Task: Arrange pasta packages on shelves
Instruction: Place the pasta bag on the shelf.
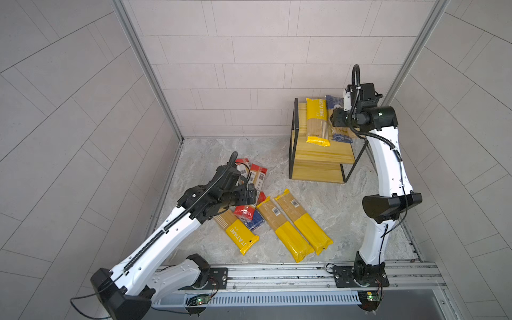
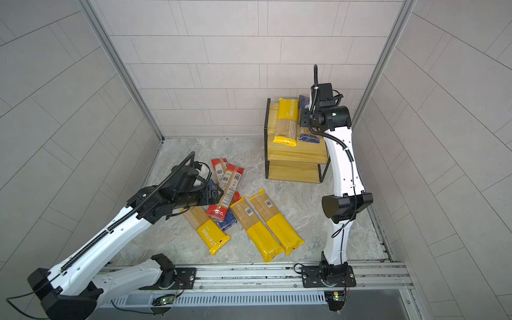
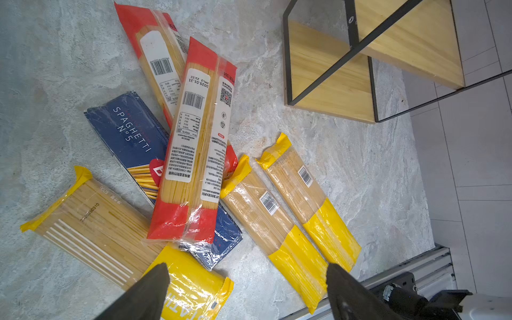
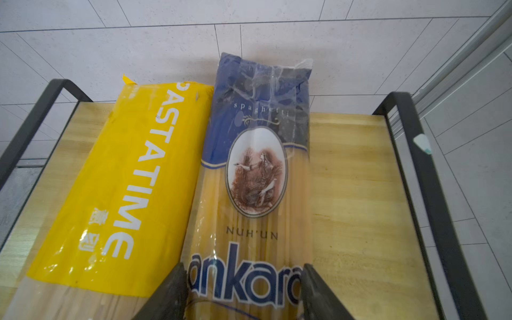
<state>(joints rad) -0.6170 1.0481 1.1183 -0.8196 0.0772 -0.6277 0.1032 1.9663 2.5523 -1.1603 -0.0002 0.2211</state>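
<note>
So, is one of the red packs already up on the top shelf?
No, the top shelf holds only a yellow PASTATIME pack and a blue spaghetti pack, lying side by side.

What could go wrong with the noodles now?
The yellow PASTATIME pack seems to poke past the front edge of the top shelf, so a nudge from the right gripper might tip it off. The red-ended pack lies across the blue spaghetti pack; the left gripper grabbing either could drag the others.
</note>
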